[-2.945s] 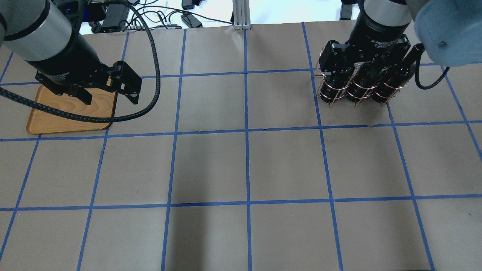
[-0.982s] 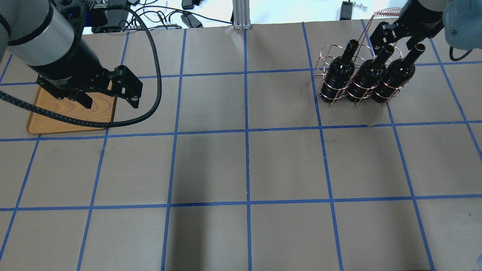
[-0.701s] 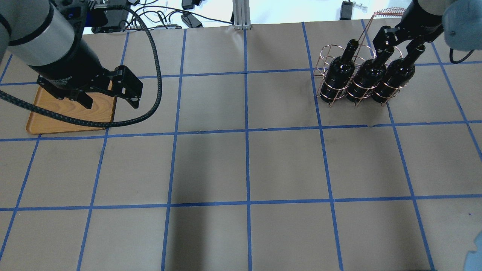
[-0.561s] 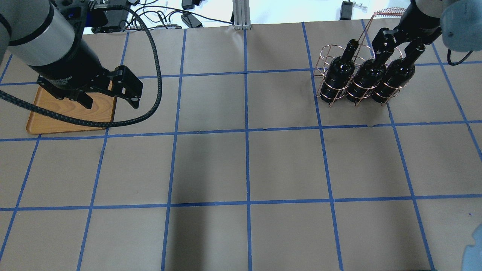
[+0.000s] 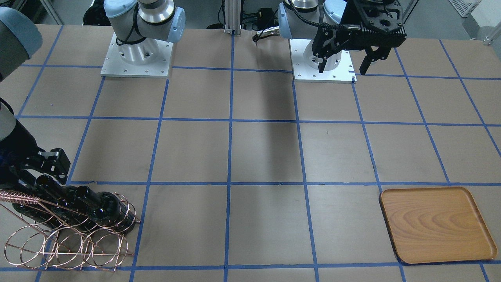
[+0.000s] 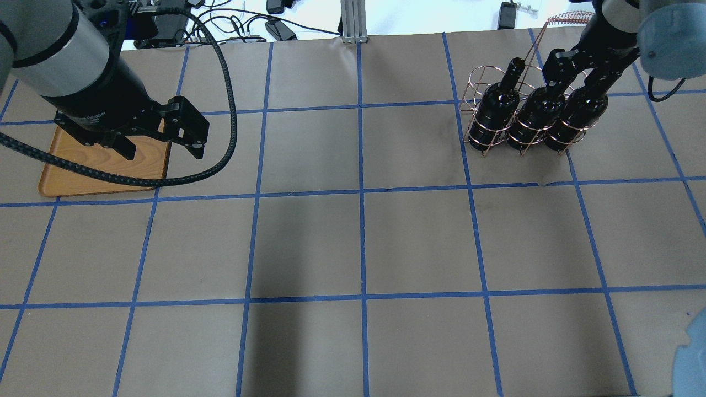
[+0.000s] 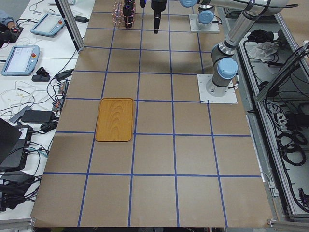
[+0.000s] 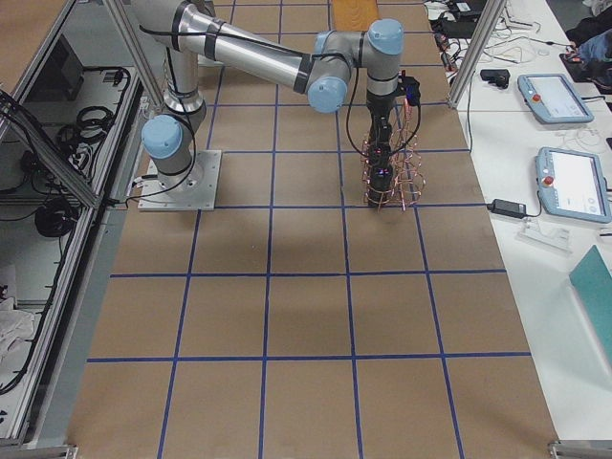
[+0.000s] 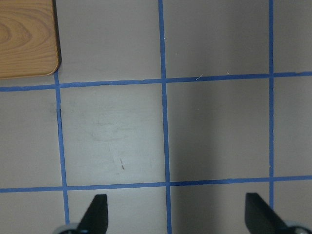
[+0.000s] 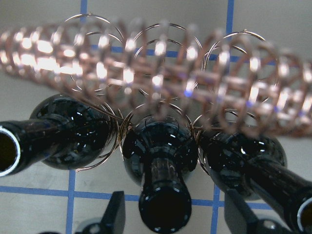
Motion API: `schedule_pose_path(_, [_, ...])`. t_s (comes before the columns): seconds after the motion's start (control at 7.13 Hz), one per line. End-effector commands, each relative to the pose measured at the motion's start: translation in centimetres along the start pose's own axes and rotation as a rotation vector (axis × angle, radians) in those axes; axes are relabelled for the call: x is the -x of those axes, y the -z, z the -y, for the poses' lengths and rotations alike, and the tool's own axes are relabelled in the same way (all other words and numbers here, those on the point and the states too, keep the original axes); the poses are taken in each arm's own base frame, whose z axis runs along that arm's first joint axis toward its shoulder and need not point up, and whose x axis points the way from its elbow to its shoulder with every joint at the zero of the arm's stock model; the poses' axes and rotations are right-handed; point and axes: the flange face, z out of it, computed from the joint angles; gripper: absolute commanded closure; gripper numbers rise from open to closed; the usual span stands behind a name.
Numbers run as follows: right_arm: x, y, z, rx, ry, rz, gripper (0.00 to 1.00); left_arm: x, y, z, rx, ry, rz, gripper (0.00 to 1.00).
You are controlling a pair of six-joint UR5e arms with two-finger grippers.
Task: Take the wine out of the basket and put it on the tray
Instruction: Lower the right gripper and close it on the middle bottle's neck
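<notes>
Wine bottles: three dark, glossy glass bottles are counted: the first bottle, the second bottle and the third bottle.
Basket: one copper-coloured wire basket of round loops is counted.
Tray: one honey-brown, rounded-square wooden tray is counted.
Pincers: two black, two-fingered pincers are counted: the left pincer and the right pincer.
Surface: one brown, paper-covered surface, gridded with blue tape, is counted.
</notes>
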Motion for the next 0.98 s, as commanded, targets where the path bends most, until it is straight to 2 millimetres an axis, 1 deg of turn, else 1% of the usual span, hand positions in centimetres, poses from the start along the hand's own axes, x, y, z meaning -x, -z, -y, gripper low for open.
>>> schedule_pose_path(0.0, [-0.02,-0.29,0.07,0.004,0.001,0.001,0.35,-0.03,0.01,-0.01,0.0,-0.001,-0.001,0.0])
schedule_pose_path(0.28, [0.16,-0.14,0.18,-0.001,0.004,0.002,0.42,-0.1,-0.33,0.29,0.001,0.007,-0.002,0.0])
schedule_pose_path(0.7, [0.22,-0.14,0.63,-0.017,0.008,-0.002,0.43,0.06,-0.17,0.13,0.001,-0.006,0.001,0.0])
schedule_pose_path(0.84, [0.2,-0.07,0.7,-0.025,0.008,-0.004,0.48,0.06,-0.17,0.12,0.001,-0.006,0.001,0.0])
